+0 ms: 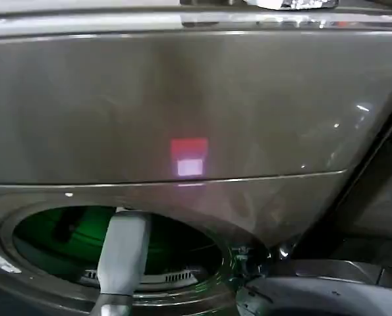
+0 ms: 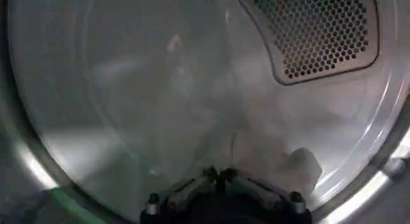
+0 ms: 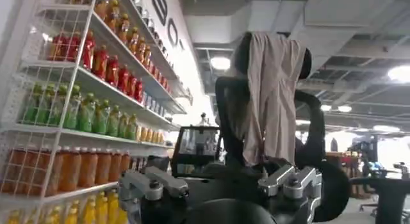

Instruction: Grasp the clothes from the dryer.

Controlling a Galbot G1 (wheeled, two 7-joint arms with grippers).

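Left claw is inside the dryer, fingers pinched together on the pale clothes just ahead; right claw spread wide, empty.

Bronze-grey dryer, pink-red glare; green-lit drum mouth; pale grey arm; white clothes; dotted vent.

Dryer — front panel runs past the head view's sides; nearly the whole oval of the drum mouth shows, its lower rim in view above the bottom edge. Left arm enters the mouth, its forward end hidden inside. In the left wrist view the left gripper is cropped at the frame edge. Clothes — a pale, blurred mass, possibly touching the fingertips; outline indistinct.
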